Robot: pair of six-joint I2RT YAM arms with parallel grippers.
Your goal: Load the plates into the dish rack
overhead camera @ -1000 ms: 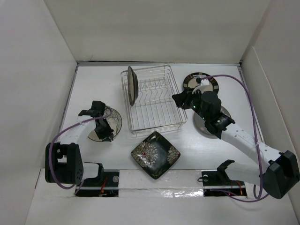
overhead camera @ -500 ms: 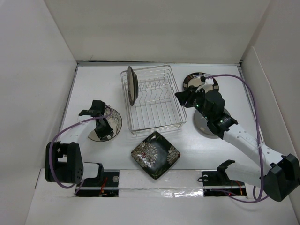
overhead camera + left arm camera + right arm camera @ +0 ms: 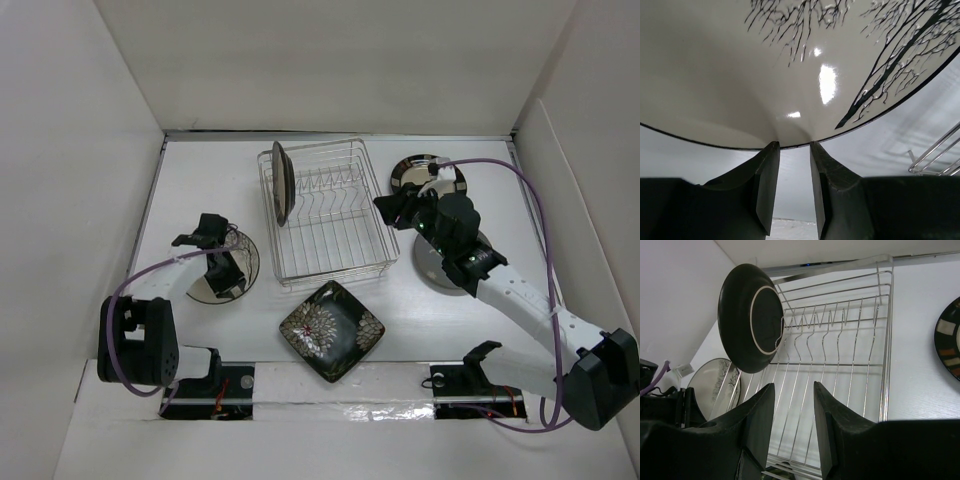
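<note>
The cream plate with dark branches (image 3: 246, 256) lies flat at the left and fills the left wrist view (image 3: 740, 75). My left gripper (image 3: 222, 270) is low at its near rim, jaws a little apart and empty, tips (image 3: 795, 145) at the plate's edge. The silver wire dish rack (image 3: 330, 235) holds one dark round plate (image 3: 282, 182) upright at its left end. My right gripper (image 3: 388, 208) hangs open and empty over the rack's right side (image 3: 794, 385). The black square flower plate (image 3: 332, 330) lies in front of the rack. The grey plate (image 3: 430, 268) is partly hidden under my right arm.
A black-rimmed round plate with a pale centre (image 3: 415, 172) lies at the back right, and its edge shows in the right wrist view (image 3: 950, 340). White walls enclose the table on three sides. Purple cables trail along both arms.
My right gripper has barely moved over the rack's right edge. My left gripper stays at the cream plate's rim.
</note>
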